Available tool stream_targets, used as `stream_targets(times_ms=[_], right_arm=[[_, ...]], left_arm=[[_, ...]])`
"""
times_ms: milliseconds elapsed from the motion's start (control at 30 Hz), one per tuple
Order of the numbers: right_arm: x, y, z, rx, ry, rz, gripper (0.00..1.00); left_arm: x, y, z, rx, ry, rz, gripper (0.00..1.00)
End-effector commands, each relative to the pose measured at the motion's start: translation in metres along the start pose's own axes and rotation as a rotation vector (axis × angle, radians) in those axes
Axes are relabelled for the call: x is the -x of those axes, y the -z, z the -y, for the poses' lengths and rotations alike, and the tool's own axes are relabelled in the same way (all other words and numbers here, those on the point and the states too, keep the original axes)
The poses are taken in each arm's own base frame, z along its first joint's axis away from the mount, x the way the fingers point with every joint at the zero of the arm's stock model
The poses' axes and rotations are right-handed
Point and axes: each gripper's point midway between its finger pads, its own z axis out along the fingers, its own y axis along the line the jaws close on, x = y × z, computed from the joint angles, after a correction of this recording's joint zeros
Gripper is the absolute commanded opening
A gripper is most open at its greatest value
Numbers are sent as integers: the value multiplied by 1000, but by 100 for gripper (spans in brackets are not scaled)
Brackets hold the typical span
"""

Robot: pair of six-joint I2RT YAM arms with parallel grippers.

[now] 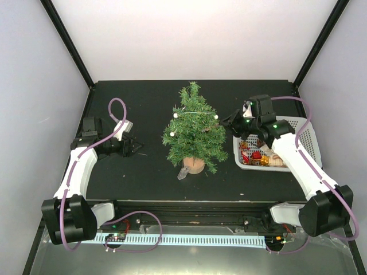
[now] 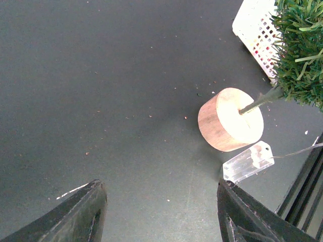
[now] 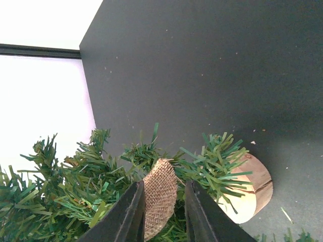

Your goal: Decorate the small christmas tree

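Placing burlap ornament (image 3: 161, 181) on small christmas tree (image 1: 194, 129).
Narrow right hand (image 3: 162, 191) brackets it; left hand (image 2: 160, 186) wide. Tree likely light, tippy: grip wooden base (image 2: 231, 119).

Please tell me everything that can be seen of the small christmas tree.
The small christmas tree is a green cone of bristly, plastic-looking needles on a thin stem set in a round tan wooden base. It stands upright, left of the white basket. A thin string with white beads hangs across it. A burlap piece sits against its branches, between the right gripper's fingers. A clear plastic block lies beside the base.
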Motion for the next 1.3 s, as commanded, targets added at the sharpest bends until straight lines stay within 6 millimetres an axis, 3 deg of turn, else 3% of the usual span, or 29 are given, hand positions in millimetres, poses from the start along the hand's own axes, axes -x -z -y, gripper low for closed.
stream_targets(times_ms=[0, 267, 467, 667, 933, 1267], right_arm=[[8, 16, -6, 5, 26, 55, 26], [17, 23, 14, -58, 19, 98, 36], [56, 55, 73, -297, 19, 258, 43], [84, 68, 128, -497, -37, 298, 43], [107, 49, 179, -585, -129, 286, 44], [120, 11, 221, -677, -179, 227, 48]], left_arm=[[10, 6, 0, 14, -22, 29, 61], [10, 6, 0, 14, -21, 29, 61], [11, 5, 1, 4, -20, 28, 61], [19, 1, -9, 13, -1, -6, 61], [35, -4, -8, -23, -9, -1, 60], [29, -5, -4, -27, -16, -5, 60]])
